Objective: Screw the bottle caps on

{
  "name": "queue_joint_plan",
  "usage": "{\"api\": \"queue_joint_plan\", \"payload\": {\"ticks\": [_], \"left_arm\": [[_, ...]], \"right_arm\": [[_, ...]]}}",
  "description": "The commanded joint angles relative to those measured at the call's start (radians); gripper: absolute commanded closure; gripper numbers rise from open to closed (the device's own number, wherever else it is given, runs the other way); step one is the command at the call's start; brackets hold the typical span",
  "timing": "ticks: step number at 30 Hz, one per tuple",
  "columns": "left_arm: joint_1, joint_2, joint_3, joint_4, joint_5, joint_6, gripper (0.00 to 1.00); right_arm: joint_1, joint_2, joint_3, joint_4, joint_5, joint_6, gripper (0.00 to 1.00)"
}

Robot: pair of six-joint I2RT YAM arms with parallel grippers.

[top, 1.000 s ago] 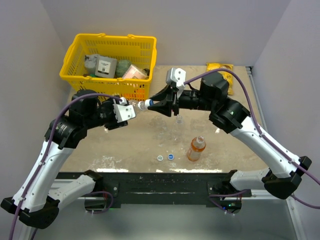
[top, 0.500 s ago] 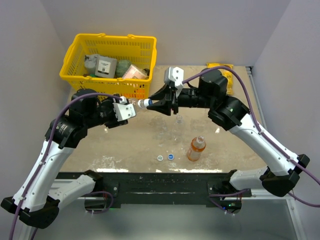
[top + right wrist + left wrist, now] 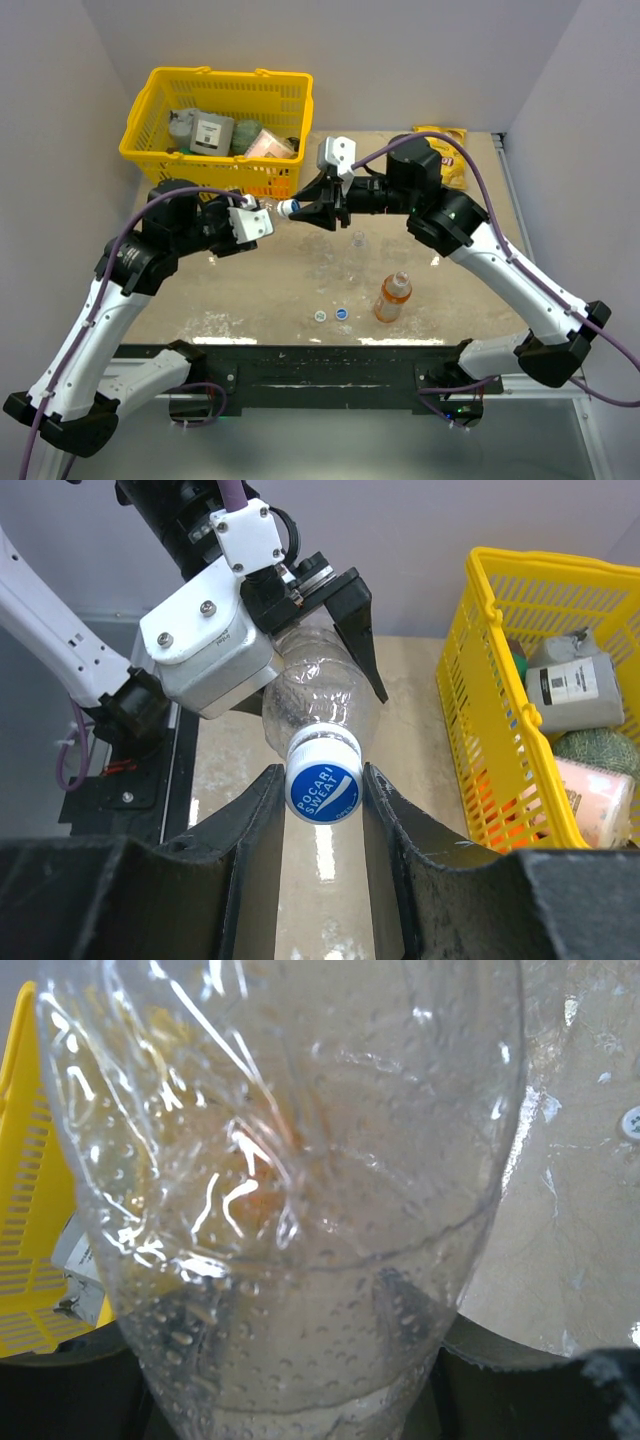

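Above tabletop's middle: left pincer (image 3: pixel 258 216) clamps clear bottle (image 3: pixel 270 209), held level. Right pincer (image 3: pixel 298 210) closed on its blue cap (image 3: pixel 323 787).
Bottles, three: second clear bottle (image 3: pixel 357 243) and orange bottle (image 3: pixel 393 296) upright.
Near near edge: whitish cap (image 3: pixel 320 316), loose blue cap (image 3: pixel 341 313).
Basket (image 3: pixel 150 110) in far-left corner.
Cap lettering shows in right wrist view only.

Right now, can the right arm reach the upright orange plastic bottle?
Probably not yet: its fingers grip the blue round plastic cap on the clear plastic bottle that the left fingers hold. The orange bottle itself stands unobstructed.
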Motion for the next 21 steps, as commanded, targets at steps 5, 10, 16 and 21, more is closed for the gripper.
{"api": "queue_joint_plan", "payload": {"ticks": [5, 10, 16, 21], "left_arm": [[-0.002, -0.065, -0.063, 0.138, 0.033, 0.058, 1.00], [-0.002, -0.074, -0.094, 0.188, 0.037, 0.035, 1.00], [-0.002, -0.100, -0.129, 0.272, 0.017, 0.007, 1.00], [-0.002, -0.123, -0.148, 0.372, -0.008, 0.047, 1.00]], "right_arm": [[0.001, 0.045, 0.042, -0.043, -0.038, -0.030, 1.00], [0.001, 0.042, 0.007, 0.021, -0.041, 0.054, 1.00], [0.000, 0.051, -0.022, 0.084, 0.012, 0.192, 1.00], [0.003, 0.059, -0.045, 0.093, 0.083, 0.274, 1.00]]}}
